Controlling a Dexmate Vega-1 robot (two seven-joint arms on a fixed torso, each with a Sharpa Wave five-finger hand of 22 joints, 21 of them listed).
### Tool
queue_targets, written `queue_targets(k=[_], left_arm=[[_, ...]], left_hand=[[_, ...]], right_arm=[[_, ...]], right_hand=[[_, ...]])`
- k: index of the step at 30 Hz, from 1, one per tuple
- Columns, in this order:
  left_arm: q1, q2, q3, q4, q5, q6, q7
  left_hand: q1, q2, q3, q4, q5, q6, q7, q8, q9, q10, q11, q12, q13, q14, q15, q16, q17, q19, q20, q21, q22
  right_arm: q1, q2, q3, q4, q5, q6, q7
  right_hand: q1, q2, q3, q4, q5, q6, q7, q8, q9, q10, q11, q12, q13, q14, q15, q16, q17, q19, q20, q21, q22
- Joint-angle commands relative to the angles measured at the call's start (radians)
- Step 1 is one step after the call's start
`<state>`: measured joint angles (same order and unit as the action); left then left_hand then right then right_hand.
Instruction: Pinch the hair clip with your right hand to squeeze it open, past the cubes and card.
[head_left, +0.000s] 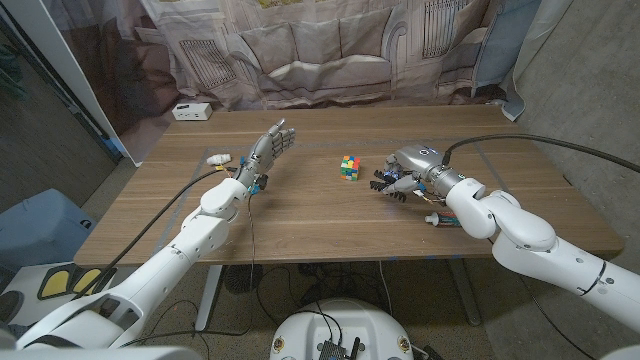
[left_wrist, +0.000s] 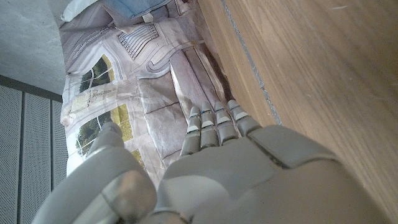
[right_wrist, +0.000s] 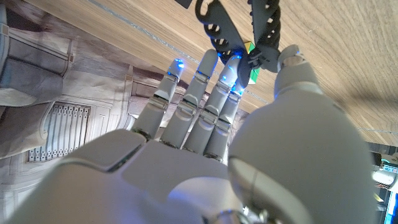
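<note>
The black hair clip (head_left: 387, 184) is held above the wooden table (head_left: 300, 225) just right of a multicoloured cube (head_left: 349, 167). My right hand (head_left: 415, 164) reaches over it from the right. In the right wrist view the thumb (right_wrist: 292, 65) and the fingertips (right_wrist: 231, 68) pinch the rear of the hair clip (right_wrist: 239, 28), and its toothed jaws stand apart. A sliver of the cube (right_wrist: 250, 48) shows behind it. My left hand (head_left: 272, 143) is raised above the table's left half, fingers (left_wrist: 214, 121) straight and holding nothing.
A white box (head_left: 192, 111) sits at the table's far left corner. A small white object (head_left: 218, 158) lies left of my left hand. A curtain printed with a sofa (head_left: 320, 50) hangs behind the table.
</note>
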<state>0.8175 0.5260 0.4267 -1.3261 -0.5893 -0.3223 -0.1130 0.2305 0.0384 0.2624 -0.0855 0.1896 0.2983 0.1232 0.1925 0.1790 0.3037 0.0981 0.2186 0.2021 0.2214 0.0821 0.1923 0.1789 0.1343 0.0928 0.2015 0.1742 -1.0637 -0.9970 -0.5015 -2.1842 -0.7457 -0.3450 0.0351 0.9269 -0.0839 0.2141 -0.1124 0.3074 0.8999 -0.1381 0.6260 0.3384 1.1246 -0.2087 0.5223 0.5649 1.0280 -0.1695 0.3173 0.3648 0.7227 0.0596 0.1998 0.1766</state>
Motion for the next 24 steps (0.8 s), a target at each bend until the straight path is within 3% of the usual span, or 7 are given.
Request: queue_targets(k=[1,24], left_arm=[[-0.004,-0.006,0.003,0.013,-0.003,-0.006,-0.006],[-0.015,-0.014,0.009,0.026,-0.002,-0.003,-0.012]], left_hand=[[0.003,0.007,0.002,-0.01,-0.004,0.005,-0.002,-0.001,0.003,0.004,0.002,-0.001,0.002,0.007,-0.002,-0.003,0.002,0.0,0.002,-0.004,0.005],[0.004,0.008,0.003,-0.013,-0.005,0.006,-0.001,-0.001,0.003,0.004,0.002,-0.001,0.002,0.006,-0.001,-0.003,0.002,-0.001,0.003,-0.004,0.005]], right_arm=[[-0.011,-0.006,0.008,-0.011,-0.002,-0.018,-0.006],[-0.024,-0.011,0.008,-0.021,-0.015,-0.054,-0.007]], right_hand=[[0.061,0.09,0.002,0.013,0.003,0.06,-0.077,-0.009,-0.007,-0.019,-0.001,-0.017,-0.02,-0.01,-0.045,-0.011,0.005,-0.005,0.009,-0.002,0.003],[0.023,0.091,-0.005,0.017,-0.026,0.008,-0.078,-0.06,-0.05,-0.109,0.001,-0.099,-0.088,-0.064,-0.043,-0.046,0.021,-0.027,0.023,-0.004,0.002]])
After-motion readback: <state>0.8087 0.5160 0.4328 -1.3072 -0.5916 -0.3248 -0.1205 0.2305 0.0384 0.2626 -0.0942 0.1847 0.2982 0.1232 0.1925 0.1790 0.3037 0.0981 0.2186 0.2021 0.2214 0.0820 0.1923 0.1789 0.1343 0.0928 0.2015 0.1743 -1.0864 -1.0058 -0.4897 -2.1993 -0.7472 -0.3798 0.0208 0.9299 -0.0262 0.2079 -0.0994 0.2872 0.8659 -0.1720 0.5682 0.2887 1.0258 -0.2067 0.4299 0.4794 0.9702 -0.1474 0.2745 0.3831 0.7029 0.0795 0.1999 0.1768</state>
